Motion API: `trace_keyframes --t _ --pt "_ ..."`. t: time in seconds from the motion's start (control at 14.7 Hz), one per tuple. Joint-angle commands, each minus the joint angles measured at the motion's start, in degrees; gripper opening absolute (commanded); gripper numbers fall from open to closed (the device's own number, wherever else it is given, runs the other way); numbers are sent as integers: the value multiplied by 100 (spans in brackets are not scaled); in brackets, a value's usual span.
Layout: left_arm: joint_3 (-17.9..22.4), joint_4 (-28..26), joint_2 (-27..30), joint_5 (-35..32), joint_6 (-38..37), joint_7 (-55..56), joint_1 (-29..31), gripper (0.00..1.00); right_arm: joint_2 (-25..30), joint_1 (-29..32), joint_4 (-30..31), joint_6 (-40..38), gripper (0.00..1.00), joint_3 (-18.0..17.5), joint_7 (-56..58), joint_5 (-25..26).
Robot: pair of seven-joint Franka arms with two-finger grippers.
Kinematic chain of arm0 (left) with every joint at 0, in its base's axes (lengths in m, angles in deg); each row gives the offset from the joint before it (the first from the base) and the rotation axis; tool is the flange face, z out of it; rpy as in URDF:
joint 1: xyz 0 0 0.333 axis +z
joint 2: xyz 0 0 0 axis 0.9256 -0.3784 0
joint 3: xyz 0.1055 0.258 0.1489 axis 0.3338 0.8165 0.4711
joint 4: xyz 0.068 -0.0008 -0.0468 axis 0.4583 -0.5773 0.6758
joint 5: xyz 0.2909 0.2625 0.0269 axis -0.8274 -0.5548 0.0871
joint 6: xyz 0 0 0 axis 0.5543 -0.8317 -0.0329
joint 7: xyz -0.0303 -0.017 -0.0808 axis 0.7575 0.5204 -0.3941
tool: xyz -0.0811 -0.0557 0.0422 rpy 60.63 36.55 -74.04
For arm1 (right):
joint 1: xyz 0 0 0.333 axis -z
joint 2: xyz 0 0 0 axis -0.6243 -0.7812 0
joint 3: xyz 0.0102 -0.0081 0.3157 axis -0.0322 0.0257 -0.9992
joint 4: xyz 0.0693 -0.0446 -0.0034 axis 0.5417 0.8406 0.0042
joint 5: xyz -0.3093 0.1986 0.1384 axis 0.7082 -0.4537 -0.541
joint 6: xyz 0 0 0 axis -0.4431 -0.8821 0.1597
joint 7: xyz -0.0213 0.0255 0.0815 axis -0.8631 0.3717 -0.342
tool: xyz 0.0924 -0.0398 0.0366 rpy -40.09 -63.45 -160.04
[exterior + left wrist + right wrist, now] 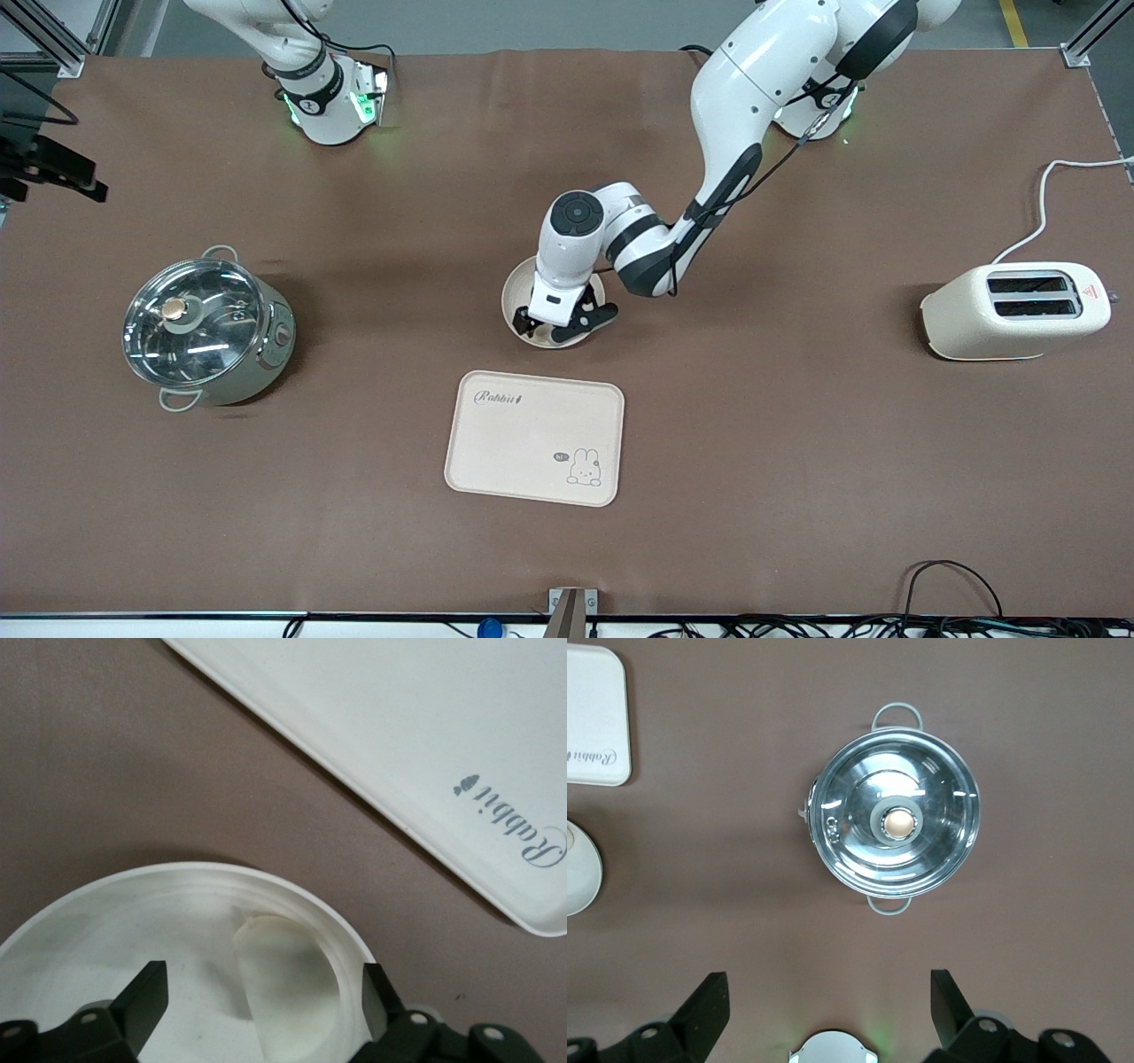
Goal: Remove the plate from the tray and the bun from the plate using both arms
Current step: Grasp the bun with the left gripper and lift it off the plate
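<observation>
The cream plate (pixel 513 297) sits mid-table, just farther from the front camera than the tray. The left arm reaches down to it. My left gripper (pixel 564 328) is open and low over the plate. In the left wrist view the plate (pixel 133 921) holds the pale oval bun (pixel 292 992), which lies between the spread fingers of the left gripper (pixel 263 994) without being touched. One fingertip (pixel 379 990) is at the plate's rim. My right gripper (pixel 830 992) is open and empty, held high above the table near its own base; it is at the left edge of the front view.
The rectangular rabbit tray (pixel 534 438) lies nearer the front camera than the plate. A lidded steel pot (pixel 205 326) stands toward the right arm's end. A cream toaster (pixel 1014 310) with a white cable stands toward the left arm's end.
</observation>
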Motion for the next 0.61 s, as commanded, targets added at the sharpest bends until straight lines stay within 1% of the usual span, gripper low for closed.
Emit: trace_keyframes --t 0.0,0.07,0.14,0.2,0.34,0.41,0.48,0.54 --pt "34 101 -50 -135 125 329 -43 55 163 -102 -20 -11 100 18 30 177" --pt "34 101 -67 -135 170 391 -43 40 155 -110 -28 7 100 44 30 169" --pt "34 101 -76 -127 170 409 -43 29 138 -110 -28 94 100 27 30 160" --pt "34 110 -76 -127 179 418 -43 22 129 -110 -28 182 100 18 30 151" --pt "34 110 -76 -127 170 410 -52 17 120 -154 -28 209 100 18 30 151" --pt "34 110 -68 -135 179 401 -52 12 120 -172 -28 218 100 18 30 151" --pt "34 110 -59 -135 170 401 -61 2 120 -181 -28 218 100 18 30 160" --pt "34 110 2 -153 118 392 -52 0 120 -189 -28 218 100 18 30 160"
